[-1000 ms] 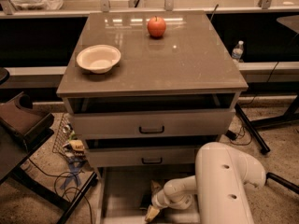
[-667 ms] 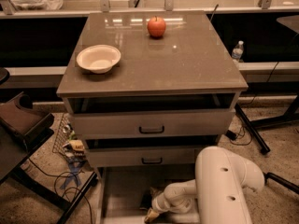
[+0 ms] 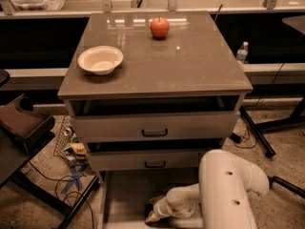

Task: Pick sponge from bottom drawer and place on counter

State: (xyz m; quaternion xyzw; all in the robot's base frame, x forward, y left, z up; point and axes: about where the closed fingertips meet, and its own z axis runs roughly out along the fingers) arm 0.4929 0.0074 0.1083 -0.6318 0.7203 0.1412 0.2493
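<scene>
The bottom drawer is pulled out at the bottom of the view, its pale floor showing. My white arm reaches down into it from the right. My gripper sits low over the drawer floor at a small dark object that may be the sponge; I cannot make it out for sure. The counter is the glossy grey-brown cabinet top above.
A red apple stands at the back of the counter and a cream bowl at its left. Two upper drawers with black handles are slightly open. A wire basket and cables lie on the floor left; a water bottle stands at the right.
The arm has shifted only slightly inside the bottom drawer; the gripper stays low at the same spot. Its fingers have moved closer together.
</scene>
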